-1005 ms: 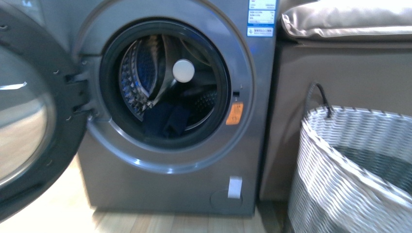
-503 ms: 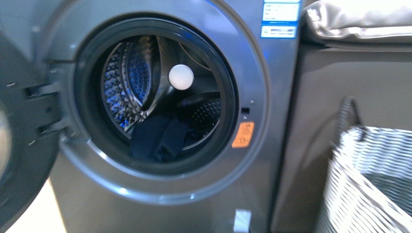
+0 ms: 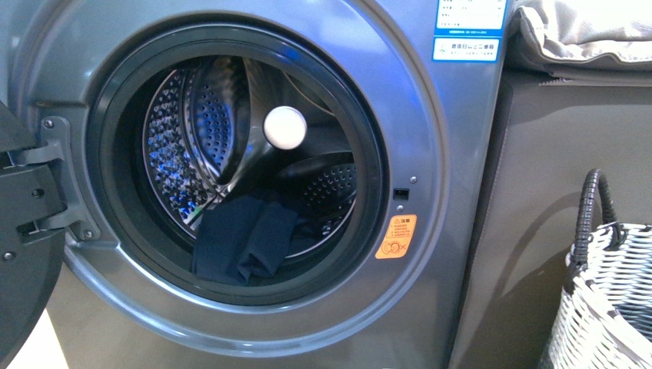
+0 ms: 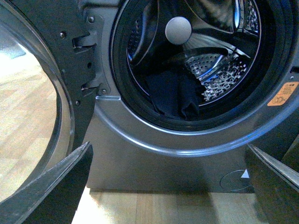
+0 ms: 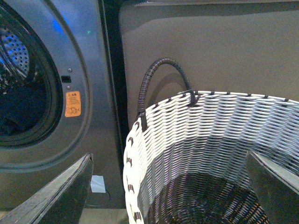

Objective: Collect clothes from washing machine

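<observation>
Wooden floor (image 4: 154,207) under washing machine (image 4: 154,163)

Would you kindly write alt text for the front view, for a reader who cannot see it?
A grey front-loading washing machine fills the view, its porthole door swung open to the left, with a dark navy garment lying at the bottom of the perforated steel drum. A woven white basket stands at the lower right.
</observation>
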Motion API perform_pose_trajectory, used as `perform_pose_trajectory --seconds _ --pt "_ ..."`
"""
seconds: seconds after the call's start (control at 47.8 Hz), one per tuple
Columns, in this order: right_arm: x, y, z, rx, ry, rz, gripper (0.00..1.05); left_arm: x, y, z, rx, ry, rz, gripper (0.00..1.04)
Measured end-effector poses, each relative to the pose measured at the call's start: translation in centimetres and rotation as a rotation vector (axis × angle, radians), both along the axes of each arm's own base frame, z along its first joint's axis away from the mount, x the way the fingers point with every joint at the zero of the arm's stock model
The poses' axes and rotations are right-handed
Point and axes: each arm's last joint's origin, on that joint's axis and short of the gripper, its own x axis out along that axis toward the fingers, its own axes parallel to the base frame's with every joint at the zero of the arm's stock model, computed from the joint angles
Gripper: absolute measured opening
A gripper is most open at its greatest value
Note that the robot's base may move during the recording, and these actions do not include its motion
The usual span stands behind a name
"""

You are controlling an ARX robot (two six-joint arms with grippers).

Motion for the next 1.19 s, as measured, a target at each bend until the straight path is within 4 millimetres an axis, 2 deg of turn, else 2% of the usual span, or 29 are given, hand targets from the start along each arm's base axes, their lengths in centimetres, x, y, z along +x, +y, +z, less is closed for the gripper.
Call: perform_pose_trajectory --seconds 0.858,0.921,0.984,1.068,1.193 --pt "0.0 0.0 0.0 0.0 0.0 0.0 0.97 0.0 0.0 0.0 0.0 -0.001 -0.001 0.98" --pt "0.0 0.0 0.0 0.0 0.0 0.001 0.97 0.2 -0.1 0.0 -0.048 0.035 -0.013 0.98" --pt "0.0 0.0 0.0 0.0 0.0 0.0 0.97 1.0 -0.4 0.9 -0.072 0.032 -0.04 0.98" --pt "0.0 0.0 0.0 0.0 0.0 0.0 0.97 2.5 -1.2 4.0 -0.076 -0.061 -0.086 0.98" --pt "0.0 0.0 0.0 0.0 0.0 0.0 0.97 4.4 -2.3 6.2 -0.055 -0.107 -0.124 0.98"
